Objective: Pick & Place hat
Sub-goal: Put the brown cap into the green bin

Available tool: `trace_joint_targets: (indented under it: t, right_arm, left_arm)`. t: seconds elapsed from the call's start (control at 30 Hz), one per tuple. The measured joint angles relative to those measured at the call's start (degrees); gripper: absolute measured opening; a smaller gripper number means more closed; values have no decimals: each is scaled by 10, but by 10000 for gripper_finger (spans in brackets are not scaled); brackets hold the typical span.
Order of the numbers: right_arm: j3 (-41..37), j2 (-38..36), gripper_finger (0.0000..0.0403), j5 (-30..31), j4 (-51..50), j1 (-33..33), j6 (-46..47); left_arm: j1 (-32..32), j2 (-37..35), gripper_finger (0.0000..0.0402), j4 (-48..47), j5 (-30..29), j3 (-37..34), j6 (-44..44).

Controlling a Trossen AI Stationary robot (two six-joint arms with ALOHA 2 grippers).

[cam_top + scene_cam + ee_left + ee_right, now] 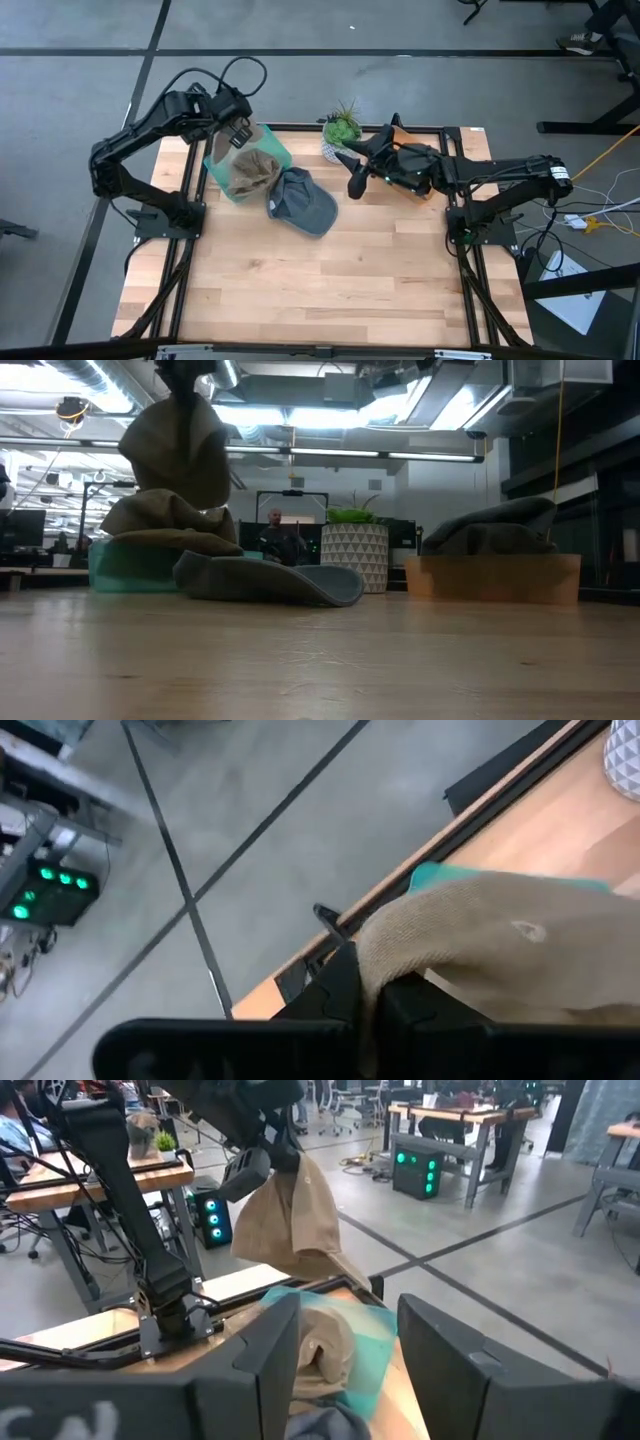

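My left gripper (238, 135) is clamped tight on the crown of a tan hat (285, 1215), holding it lifted above the green bin (222, 176), where more tan fabric is heaped. To do this well I judge I should raise it straight until the brim hangs free of the pile, then carry it slowly so the soft cloth does not swing or slip. A grey cap (301, 201) lies on the table (330, 280) just beside the bin. Farther off, my right gripper (352, 172) waits half open, empty, near the potted plant (341, 130) and the orange bin (492, 580).
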Motion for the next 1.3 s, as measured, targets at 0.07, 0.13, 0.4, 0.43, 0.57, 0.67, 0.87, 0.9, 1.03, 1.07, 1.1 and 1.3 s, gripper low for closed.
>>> trace_joint_targets:
  t: [0.07,0.13,0.4,0.43,0.57,0.67,0.87,0.9,1.03,1.07,1.1,1.3]
  right_arm:
    - [0,0,169,0,-10,0,9]
    - [0,0,169,0,-19,0,9]
    - [0,0,168,0,-23,0,7]
    - [0,0,168,0,-23,0,7]
    - [0,0,168,0,-23,0,7]
    - [0,0,168,0,-23,0,7]
    - [0,0,168,0,-25,0,7]
    - [0,0,168,0,-25,0,7]
    - [0,0,168,0,-26,0,7]
    - [0,0,168,0,-26,0,7]
    - [0,0,168,0,-27,0,7]
    - [0,0,168,0,-28,0,7]
  left_arm:
    - [0,3,4,-22,1,0,-23]
    - [0,9,4,-47,1,0,-43]
    - [0,19,4,-61,3,-38,-86]
    - [0,18,4,-60,3,-54,-92]
    - [0,14,4,-29,3,-114,-115]
    - [2,13,4,22,-5,-151,-121]
    - [17,13,5,62,-10,-204,-117]
    - [20,13,5,63,-10,-210,-121]
    - [27,13,6,64,0,-229,-139]
    - [27,12,7,68,5,-232,-140]
    - [27,12,8,74,13,-234,-141]
    - [21,12,6,112,80,-234,-139]
